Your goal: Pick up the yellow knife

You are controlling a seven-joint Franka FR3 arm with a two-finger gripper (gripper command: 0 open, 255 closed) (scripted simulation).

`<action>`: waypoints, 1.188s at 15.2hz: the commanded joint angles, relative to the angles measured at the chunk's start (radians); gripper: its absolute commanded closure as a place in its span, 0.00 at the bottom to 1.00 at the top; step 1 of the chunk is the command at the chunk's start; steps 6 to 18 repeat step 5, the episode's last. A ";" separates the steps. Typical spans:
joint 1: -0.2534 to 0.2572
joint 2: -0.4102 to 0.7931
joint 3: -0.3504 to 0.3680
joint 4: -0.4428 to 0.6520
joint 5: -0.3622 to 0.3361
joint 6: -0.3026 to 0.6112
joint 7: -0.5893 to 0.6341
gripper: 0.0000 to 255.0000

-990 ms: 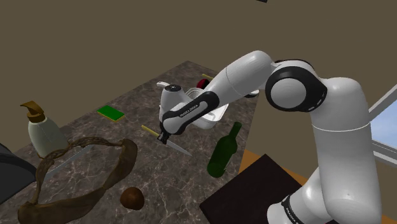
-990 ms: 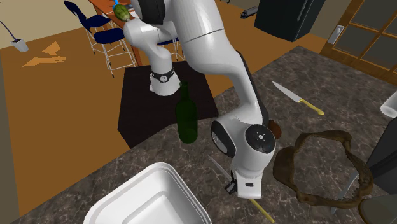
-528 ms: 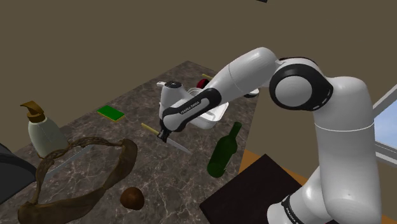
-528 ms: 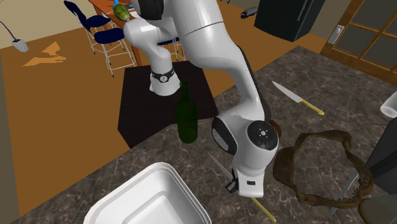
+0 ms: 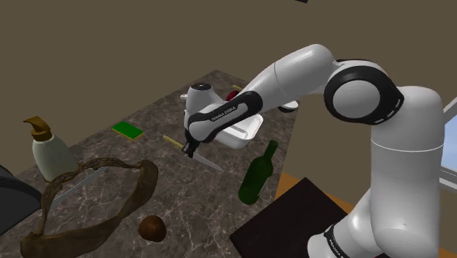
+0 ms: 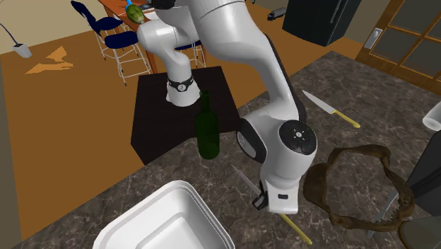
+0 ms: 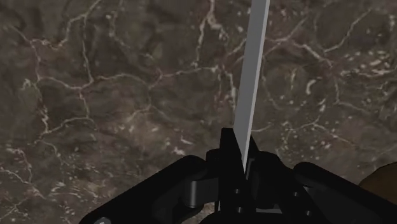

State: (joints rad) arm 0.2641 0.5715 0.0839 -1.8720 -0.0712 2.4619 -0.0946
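The gripper (image 7: 238,164) has its fingers (image 7: 224,156) clamped flat on the knife (image 7: 252,76) near where blade meets handle (image 5: 171,140). The blade juts ahead of them above the counter (image 7: 95,95). It is probably light, stiff and slick, and may pivot.

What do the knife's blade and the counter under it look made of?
The knife's blade looks like smooth grey metal: flat, even grey with a thin edge. Its handle is plain yellow, material unclear. The counter looks like polished dark stone, perhaps marble: brown-black with white veins.
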 commanded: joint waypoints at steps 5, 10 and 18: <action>-0.002 -0.039 0.004 0.000 0.005 -0.039 -0.003 1.00; -0.002 -0.039 0.004 0.000 0.005 -0.039 -0.003 1.00; -0.002 -0.039 0.004 0.000 0.005 -0.039 -0.003 1.00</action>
